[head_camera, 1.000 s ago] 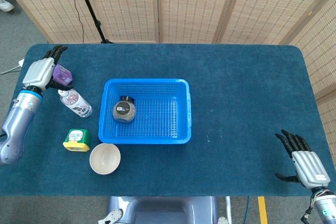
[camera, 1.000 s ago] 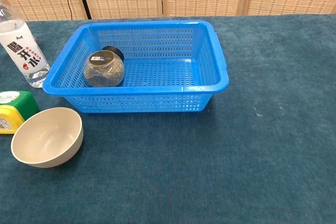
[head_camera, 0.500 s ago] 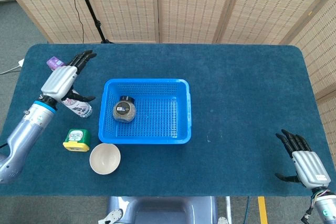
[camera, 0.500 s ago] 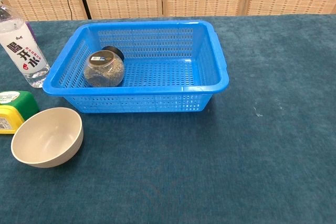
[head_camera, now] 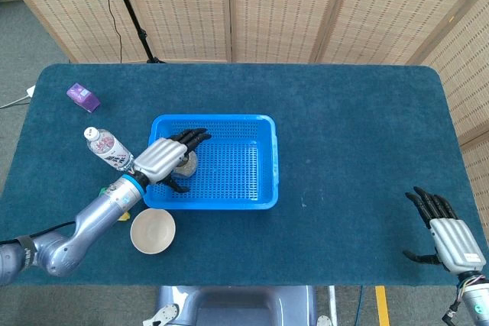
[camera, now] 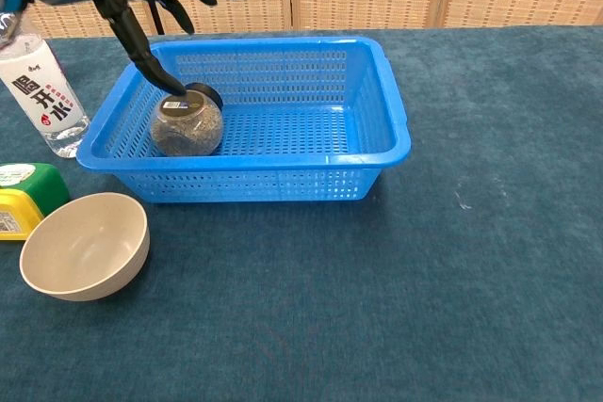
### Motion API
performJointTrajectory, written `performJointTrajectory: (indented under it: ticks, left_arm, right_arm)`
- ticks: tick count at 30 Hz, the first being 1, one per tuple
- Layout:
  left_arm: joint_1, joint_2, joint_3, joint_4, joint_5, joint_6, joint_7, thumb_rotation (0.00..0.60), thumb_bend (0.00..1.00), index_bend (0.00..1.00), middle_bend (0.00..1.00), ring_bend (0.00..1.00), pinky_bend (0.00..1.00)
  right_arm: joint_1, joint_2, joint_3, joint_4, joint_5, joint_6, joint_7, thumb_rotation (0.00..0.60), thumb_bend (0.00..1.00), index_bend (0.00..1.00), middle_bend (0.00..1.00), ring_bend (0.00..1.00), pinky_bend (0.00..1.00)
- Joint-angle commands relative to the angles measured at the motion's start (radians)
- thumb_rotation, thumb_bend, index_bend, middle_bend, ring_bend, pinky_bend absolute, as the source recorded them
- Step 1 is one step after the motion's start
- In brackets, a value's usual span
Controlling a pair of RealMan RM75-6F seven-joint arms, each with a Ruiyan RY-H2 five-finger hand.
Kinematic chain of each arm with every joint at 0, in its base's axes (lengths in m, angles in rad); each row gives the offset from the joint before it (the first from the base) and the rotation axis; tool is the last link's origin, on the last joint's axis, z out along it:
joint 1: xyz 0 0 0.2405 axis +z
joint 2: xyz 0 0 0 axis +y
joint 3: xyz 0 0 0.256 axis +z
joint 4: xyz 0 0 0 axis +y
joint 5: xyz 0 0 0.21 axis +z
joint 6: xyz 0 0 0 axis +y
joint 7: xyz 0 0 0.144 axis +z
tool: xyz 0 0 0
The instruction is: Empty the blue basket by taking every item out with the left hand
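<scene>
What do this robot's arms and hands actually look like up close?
Each hand has a silver-grey plate on its back and black fingers, seen on the left hand and the right hand. The left forearm is a smooth silver-grey tube with a blue ring at the wrist.

Woven folding screens (head_camera: 290, 5) behind blue-carpeted table (head_camera: 359, 135); grey floor (head_camera: 23, 36).

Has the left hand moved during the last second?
Yes. In the head view the left hand went from the table's far left corner rightward to above the jar in the basket.

Basket (camera: 386, 143) glossy perforated plastic; jar (camera: 187, 127) clear, glossy; table (camera: 490, 261) matt cloth.
</scene>
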Motion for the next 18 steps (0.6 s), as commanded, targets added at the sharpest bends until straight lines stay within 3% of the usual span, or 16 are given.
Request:
performJointTrajectory:
  ticks: [1, 11, 18]
  left_arm:
    - [-0.066, -0.099, 0.043, 0.070, -0.122, 0.036, 0.099, 0.600, 0.02, 0.00, 0.00, 0.00, 0.18]
    - [-0.159, -0.268, 0.080, 0.249, -0.387, 0.108, 0.245, 0.600, 0.02, 0.00, 0.00, 0.00, 0.18]
    - [-0.180, -0.310, 0.093, 0.330, -0.465, 0.112, 0.279, 0.600, 0.02, 0.00, 0.00, 0.00, 0.18]
  right_arm:
    - [0.000, 0.003, 0.001, 0.003, 0.002, 0.000, 0.011, 0.600, 0.00, 0.00, 0.00, 0.00, 0.00]
    - [0.004, 0.012, 0.003, 0.013, 0.004, -0.007, 0.047, 0.600, 0.00, 0.00, 0.00, 0.00, 0.00]
    - [0.006, 0.014, 0.009, 0.017, 0.017, -0.011, 0.055, 0.600, 0.00, 0.00, 0.00, 0.00, 0.00]
